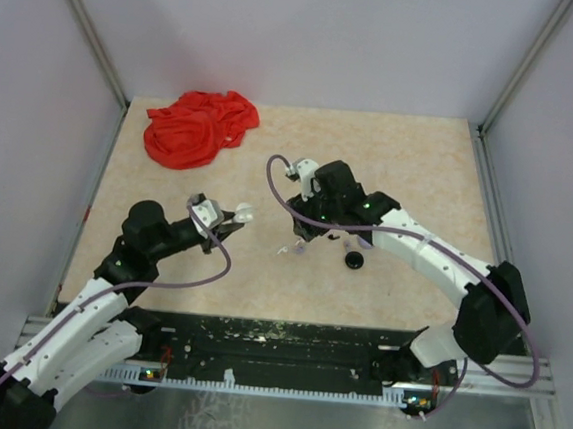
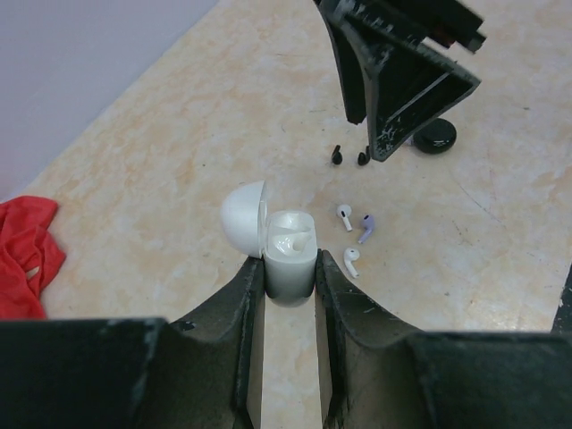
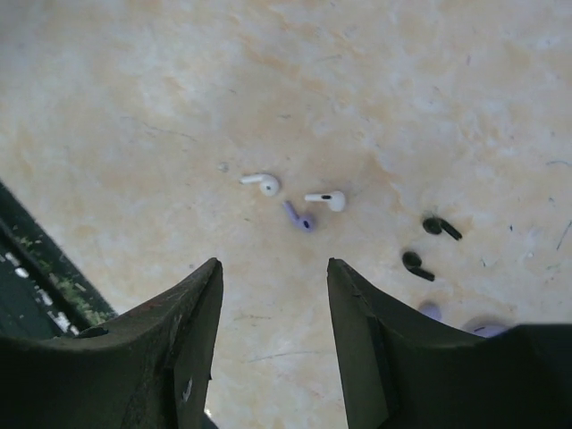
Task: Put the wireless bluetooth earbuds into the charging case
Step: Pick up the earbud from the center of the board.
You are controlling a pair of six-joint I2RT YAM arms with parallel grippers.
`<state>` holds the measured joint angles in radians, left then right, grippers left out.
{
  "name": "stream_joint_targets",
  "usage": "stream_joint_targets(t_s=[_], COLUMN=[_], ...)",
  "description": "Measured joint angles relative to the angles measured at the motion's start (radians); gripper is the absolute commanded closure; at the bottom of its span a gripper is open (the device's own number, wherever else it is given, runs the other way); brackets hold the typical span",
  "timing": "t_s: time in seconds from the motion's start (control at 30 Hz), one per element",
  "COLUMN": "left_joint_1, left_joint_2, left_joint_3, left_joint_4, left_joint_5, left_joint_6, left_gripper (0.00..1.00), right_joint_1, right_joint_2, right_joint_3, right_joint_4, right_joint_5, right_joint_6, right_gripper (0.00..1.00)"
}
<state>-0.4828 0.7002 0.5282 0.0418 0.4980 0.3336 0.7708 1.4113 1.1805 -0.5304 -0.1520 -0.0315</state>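
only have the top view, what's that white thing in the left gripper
Observer: A white case, its lid open, pinched in the left gripper.
Operator: which loose buds are by the right gripper
Observer: Two white buds, a lavender bud and two black buds.
Operator: right gripper got one
Observer: No. The right gripper is open and empty, pointed toward the white buds.

No legible lettering, label, brand or number — not even on the white charging case (image 2: 290,259)
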Motion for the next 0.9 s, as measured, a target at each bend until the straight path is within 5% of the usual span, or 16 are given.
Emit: stream_joint_targets(t_s=[0.5, 0.7, 0.9], left_joint_1=[0.0, 0.0, 0.0], left_joint_2=[-0.008, -0.009, -0.013], left_joint_3=[-0.01, -0.017, -0.017], left_joint_4=[0.06, 0.069, 0.072], left_joint_5=[-0.224, -0.301, -0.367], left_joint_6=[-0.009, -0.011, -0.022], left_gripper=[0.99, 0.99, 0.99], right_joint_1=[-0.072, -0.031, 0.02], right_joint_2=[0.355, 0.395, 0.454], right_joint_3=[0.051, 0.137, 0.17], right_joint_4=[0.026, -0.034, -0.049], right_joint_5=[0.073, 0.176, 0.271], right_joint_6=[0.072, 0.242, 0.433], right_gripper=[0.63, 0.78, 0.76])
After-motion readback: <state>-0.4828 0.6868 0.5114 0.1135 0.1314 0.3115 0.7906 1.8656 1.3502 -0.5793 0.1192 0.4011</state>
